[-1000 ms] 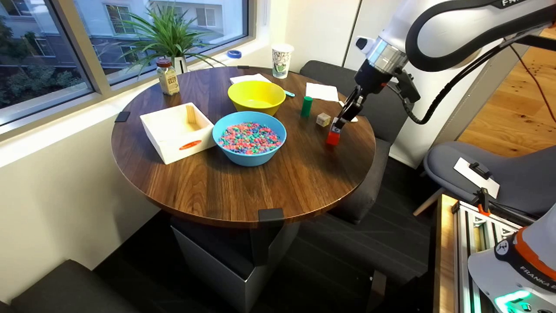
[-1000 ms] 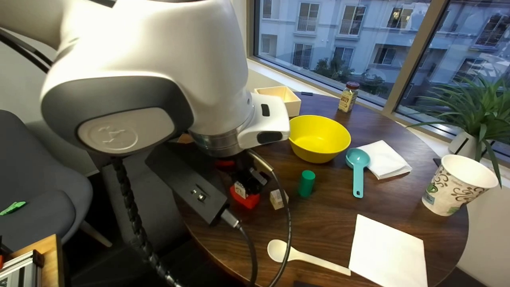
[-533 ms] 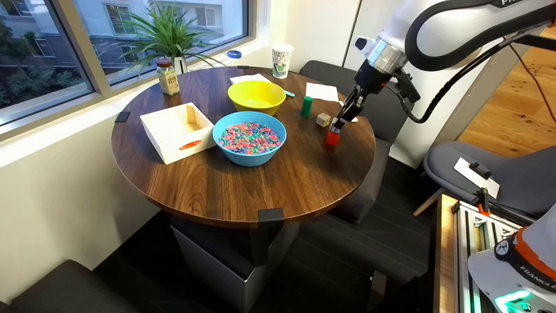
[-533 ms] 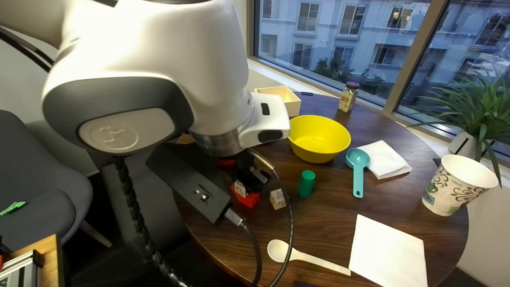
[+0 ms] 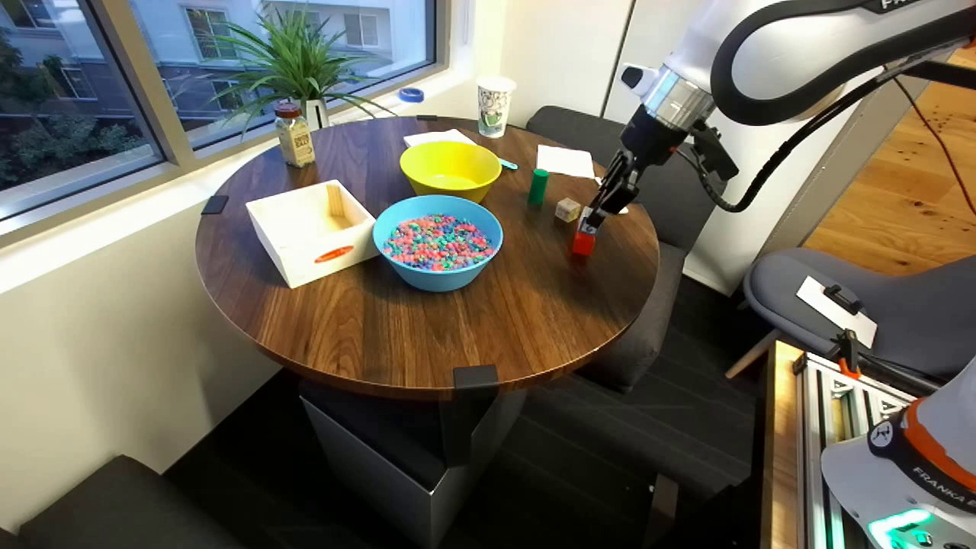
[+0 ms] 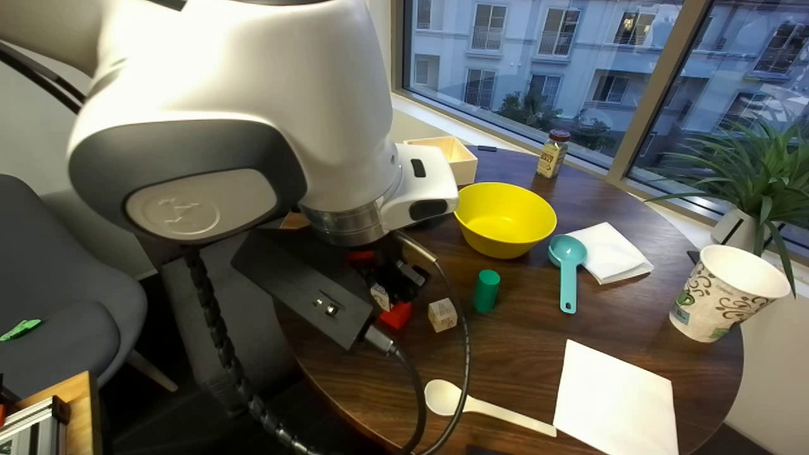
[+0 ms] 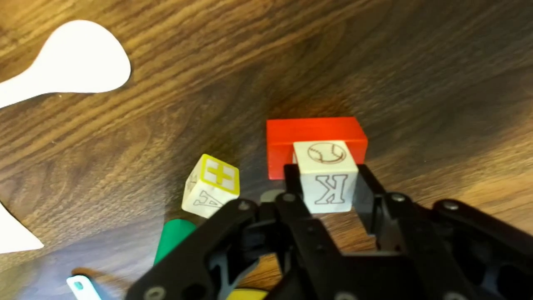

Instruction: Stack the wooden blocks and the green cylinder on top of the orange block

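My gripper is shut on a pale wooden block marked with a K and a baseball. It holds this block at the top of the orange block, which is wider. Contact between the two blocks cannot be told. The held block also shows in both exterior views, with the orange block under it. A second wooden block lies beside them on the table. The green cylinder stands upright beyond it, partly hidden by the gripper in the wrist view.
A yellow bowl and a blue bowl full of coloured bits stand on the round table. A pale spoon lies near the blocks. A wooden box, a paper cup and napkins are farther off.
The wrist has tilted very slightly, and its camera housing covers a little more of the orange block in an exterior view. The gripper stays shut on the block; the other things have not moved.
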Controlling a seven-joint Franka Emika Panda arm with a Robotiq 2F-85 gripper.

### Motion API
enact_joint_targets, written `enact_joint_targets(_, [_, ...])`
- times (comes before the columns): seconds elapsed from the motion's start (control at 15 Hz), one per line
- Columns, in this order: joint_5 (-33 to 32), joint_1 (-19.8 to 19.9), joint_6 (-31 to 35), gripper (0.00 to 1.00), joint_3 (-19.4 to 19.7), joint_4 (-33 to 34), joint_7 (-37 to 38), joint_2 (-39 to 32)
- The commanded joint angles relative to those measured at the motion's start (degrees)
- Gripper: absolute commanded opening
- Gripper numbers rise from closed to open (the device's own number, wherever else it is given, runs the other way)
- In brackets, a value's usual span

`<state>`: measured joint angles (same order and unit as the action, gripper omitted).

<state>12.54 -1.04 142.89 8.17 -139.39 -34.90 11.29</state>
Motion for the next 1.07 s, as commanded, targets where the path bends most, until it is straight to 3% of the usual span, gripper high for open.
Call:
enact_joint_targets(0.0, [1.50, -0.64, -0.74, 0.11, 0.25, 0.31, -1.80, -0.39])
enact_joint_targets(0.13, [1.26, -0.56, -0.76, 0.12, 0.20, 0.34, -1.67, -0.47])
enact_joint_targets(0.2, [1.15, -0.49, -0.73, 0.60, 0.19, 0.34, -1.50, -0.53])
enact_joint_targets(0.33, [1.02, -0.41, -0.87, 0.66, 0.20, 0.43, -1.41, -0.54])
enact_joint_targets(0.6, [0.39, 0.25, 0.25, 0.96, 0.33, 1.15, -0.42, -0.86])
enact_joint_targets(0.67, [0.13, 0.58, 0.58, 1.00, 0.41, 1.53, 0.16, -1.15])
enact_joint_targets(1.0, [-1.15, 2.88, 4.09, 1.00, 0.61, 3.48, 5.38, -4.10])
